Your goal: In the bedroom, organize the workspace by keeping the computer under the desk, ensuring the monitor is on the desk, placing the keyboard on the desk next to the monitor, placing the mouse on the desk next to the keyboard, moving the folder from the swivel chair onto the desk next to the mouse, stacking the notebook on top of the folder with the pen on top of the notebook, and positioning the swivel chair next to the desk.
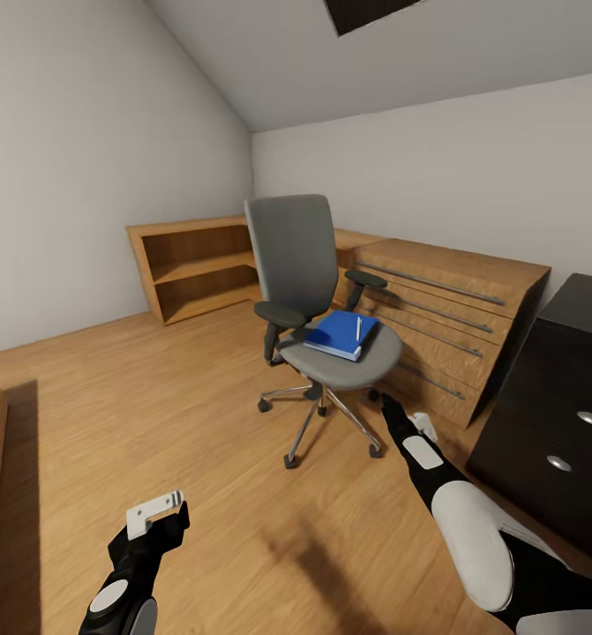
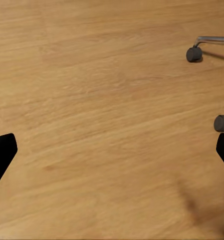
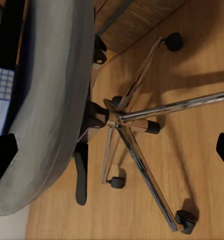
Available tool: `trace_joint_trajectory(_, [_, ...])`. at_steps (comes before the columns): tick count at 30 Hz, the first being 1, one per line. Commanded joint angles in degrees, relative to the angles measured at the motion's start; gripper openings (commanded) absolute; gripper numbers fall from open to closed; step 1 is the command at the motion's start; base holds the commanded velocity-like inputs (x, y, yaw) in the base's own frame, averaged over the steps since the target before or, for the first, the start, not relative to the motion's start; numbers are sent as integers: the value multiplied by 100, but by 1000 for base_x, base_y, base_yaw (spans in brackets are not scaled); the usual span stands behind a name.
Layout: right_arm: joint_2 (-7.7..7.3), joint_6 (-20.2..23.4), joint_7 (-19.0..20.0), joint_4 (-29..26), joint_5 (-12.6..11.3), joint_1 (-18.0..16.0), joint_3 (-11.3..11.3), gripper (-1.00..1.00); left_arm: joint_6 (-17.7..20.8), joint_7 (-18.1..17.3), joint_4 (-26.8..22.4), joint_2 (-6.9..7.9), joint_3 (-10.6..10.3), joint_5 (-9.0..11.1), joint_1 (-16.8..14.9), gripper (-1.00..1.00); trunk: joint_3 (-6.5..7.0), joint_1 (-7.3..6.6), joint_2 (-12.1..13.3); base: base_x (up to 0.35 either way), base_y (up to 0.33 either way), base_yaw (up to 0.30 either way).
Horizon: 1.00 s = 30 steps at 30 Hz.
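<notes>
We see the swivel chair (image 1: 322, 309) mid-frame holding a blue folder (image 1: 338, 333); our left claw (image 2: 112, 150) and right claw (image 3: 112, 155) are both open.

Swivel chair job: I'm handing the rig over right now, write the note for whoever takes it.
Left gripper: open, empty, low over bare floor.
Right gripper: open, empty, reaching toward the swivel chair, near its seat edge.
Blue folder lies on the chair seat with the pen on top; a notebook can't be told apart in the stack.
Nothing has been lifted off the chair yet.
Left: move the stack to the desk, then bring the chair beside it.
</notes>
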Motion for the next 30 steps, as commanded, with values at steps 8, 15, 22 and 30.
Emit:
trace_joint_trajectory(8, [19,-20,34,30,293,25,5,100,6,50,-4,-1,-90,49,1,100,174,-21,9,0,0,0])
trace_joint_trajectory(15, [0,-94,35,225,397,234,5,100,12,53,5,1,-180,48,-1,100,299,-175,290,0,0,0])
trace_joint_trajectory(22, [53,-1270,30,516,1717,963,12,100,10,52,206,-6,-322,54,0,100,425,-329,571,0,0,0])
trace_joint_trajectory(30, [129,-3229,19,1611,2908,1426,6,100,5,47,818,-2,-328,76,2,100,569,-504,892,-160,0,0])
